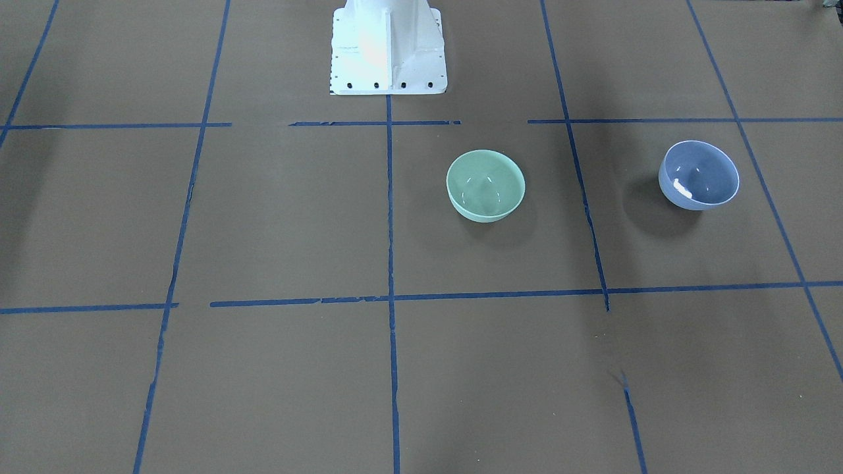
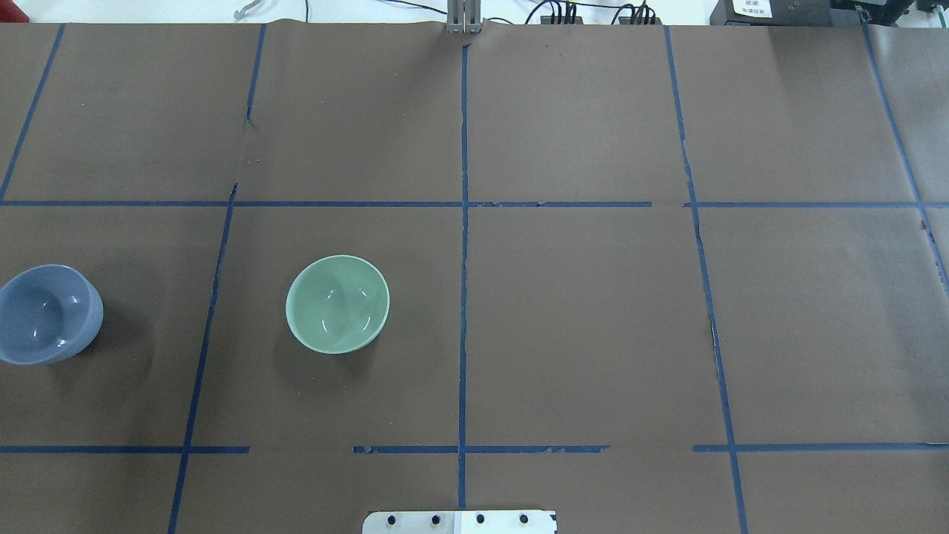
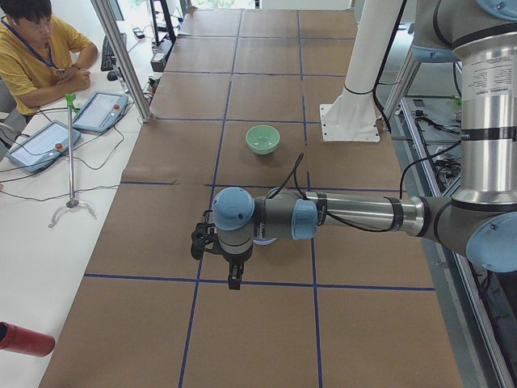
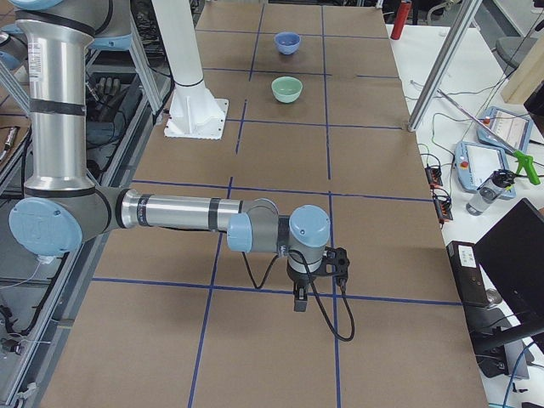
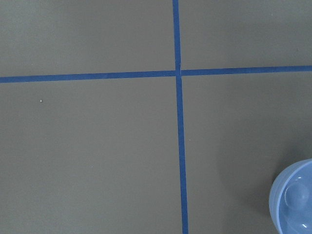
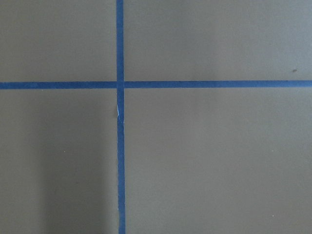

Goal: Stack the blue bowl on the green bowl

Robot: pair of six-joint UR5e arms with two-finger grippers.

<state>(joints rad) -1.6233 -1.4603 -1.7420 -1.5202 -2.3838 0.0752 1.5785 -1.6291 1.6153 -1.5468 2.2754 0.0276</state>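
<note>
Though the overhead view shows only the green bowl (image 2: 337,304) and blue bowl (image 2: 44,315), well apart on the counter (image 2: 593,334), side views alone catch the left hand (image 3: 233,279) and right hand (image 4: 299,302); grip state of either: cannot tell.

The glossy periwinkle-blue round bowl (image 2: 41,315) is cut off by the overhead view's left edge and the left wrist view's lower right corner. From the left side, the left arm (image 3: 355,212) hides most of it. The left gripper (image 3: 234,277) and right gripper (image 4: 299,303) appear too small to judge their jaws.
</note>
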